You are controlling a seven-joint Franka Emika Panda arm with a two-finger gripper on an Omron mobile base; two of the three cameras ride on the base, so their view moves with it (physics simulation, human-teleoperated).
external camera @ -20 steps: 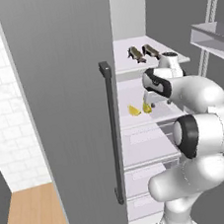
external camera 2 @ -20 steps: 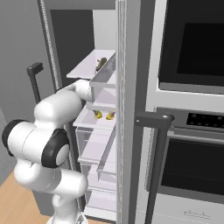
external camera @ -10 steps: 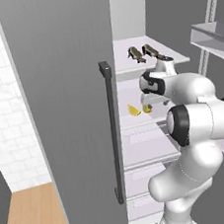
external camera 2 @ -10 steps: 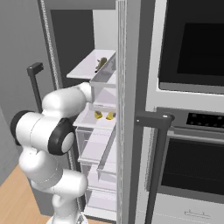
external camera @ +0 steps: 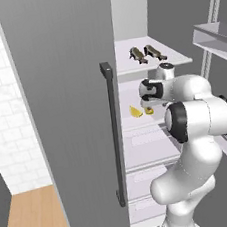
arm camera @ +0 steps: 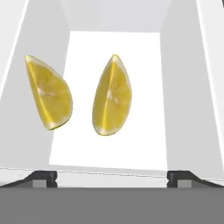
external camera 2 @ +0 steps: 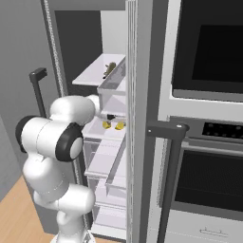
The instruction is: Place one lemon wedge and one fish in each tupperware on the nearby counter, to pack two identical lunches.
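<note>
The gripper (arm camera: 112, 175) is held with its jaws wide apart and nothing between them, poised over a white fridge shelf (arm camera: 148, 135). Two lemon wedges are seen lying on that shelf: one (arm camera: 112, 97) near its middle, the other (arm camera: 48, 92) at its left edge. On the shelf above (external camera: 174, 57), two dark fish (external camera: 146, 53) are laid side by side near the front edge.
</note>
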